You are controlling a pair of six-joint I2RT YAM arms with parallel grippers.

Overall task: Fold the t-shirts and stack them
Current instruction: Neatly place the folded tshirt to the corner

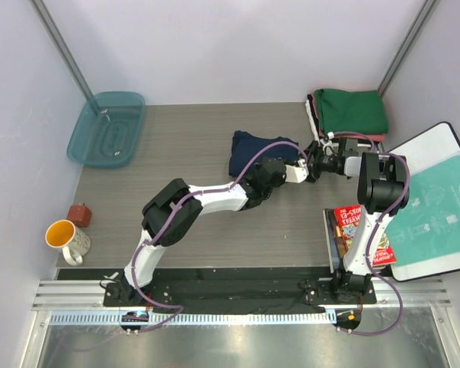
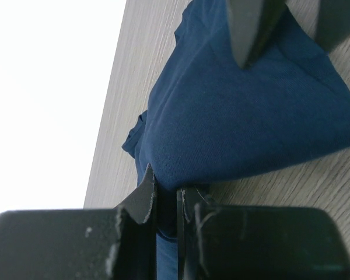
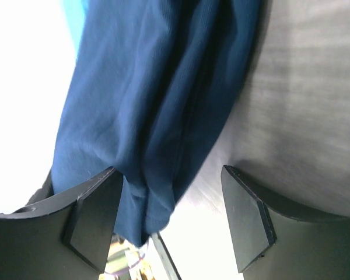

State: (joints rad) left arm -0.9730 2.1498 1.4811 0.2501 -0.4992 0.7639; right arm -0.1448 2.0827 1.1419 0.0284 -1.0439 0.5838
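Surrounding the navy t-shirt [image 1: 249,152] — folded stack [image 1: 356,111], teal tray [image 1: 78,146], books [image 1: 351,218], mug [image 1: 67,238].

White-and-black arms [image 1: 215,201], purple cables [image 1: 272,143], black wedge-shaped jaws.

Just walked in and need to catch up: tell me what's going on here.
Both arms are at the navy shirt. The jaws of the left arm are shut on one edge of it. The jaws of the right arm stand open with a fold of the cloth between them, not yet gripped. A folded stack, green on top, sits at the far right corner.
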